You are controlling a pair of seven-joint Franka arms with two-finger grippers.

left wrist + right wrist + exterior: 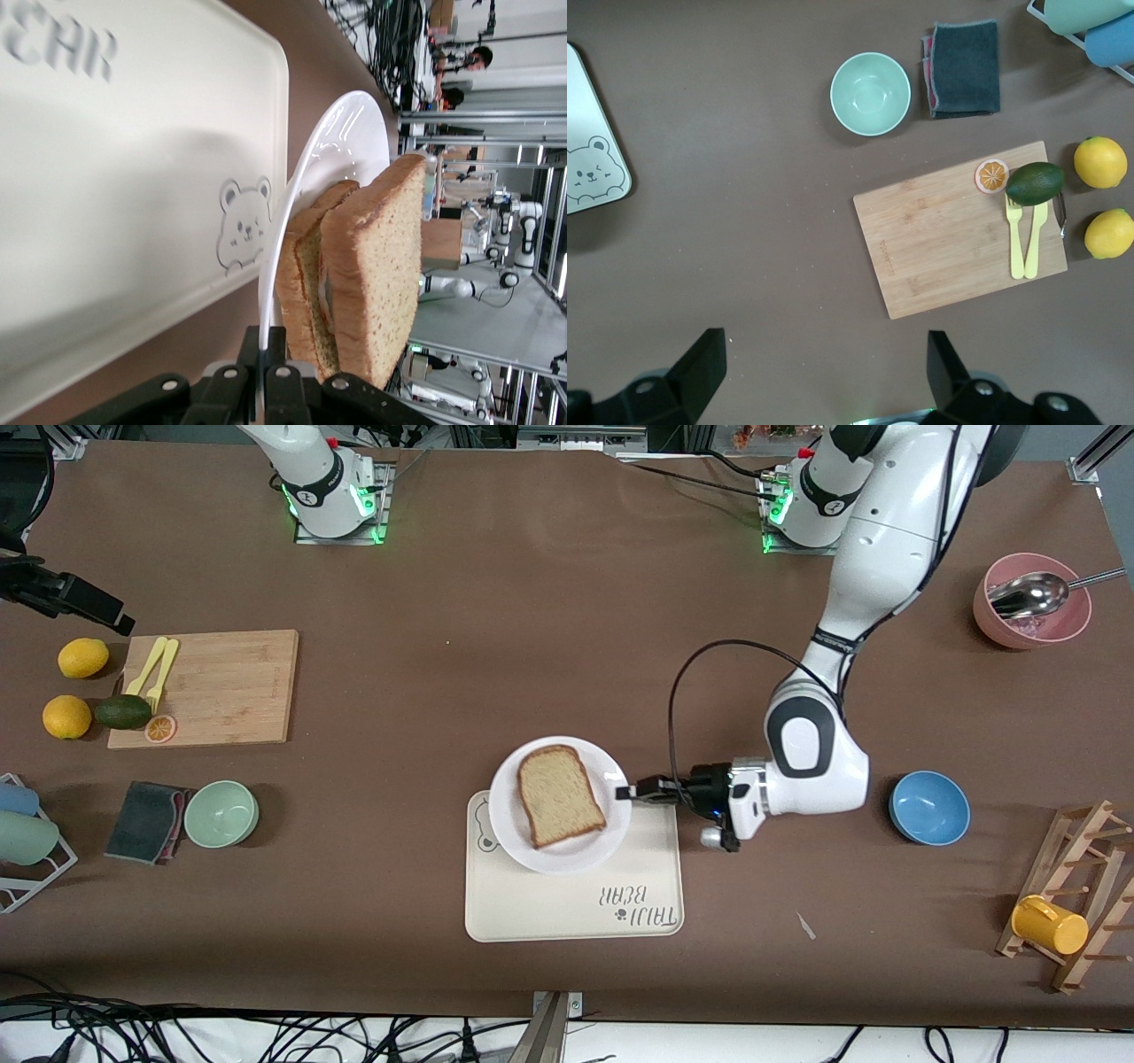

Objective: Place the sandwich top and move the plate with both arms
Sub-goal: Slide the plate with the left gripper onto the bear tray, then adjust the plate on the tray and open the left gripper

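Observation:
The white plate (509, 815) sits over the cream tray's (567, 903) farther corner. The sandwich top (558, 795), a speckled brown slice, lies on the plate. In the left wrist view it (376, 266) rests on a lower slice with filling between them. My left gripper (625, 792) is shut on the plate's rim at the side toward the left arm's end; the left wrist view shows the fingers (283, 350) pinching the thin white edge (341, 142). My right gripper (824, 345) is open and empty, high over bare table, at the left edge of the front view.
A wooden cutting board (213, 688) with yellow forks, an avocado and lemons lies toward the right arm's end, with a pale green bowl (221, 813) and a grey cloth nearer. A blue bowl (928, 807), a pink bowl with a spoon (1032, 602) and a mug rack (1076, 908) stand toward the left arm's end.

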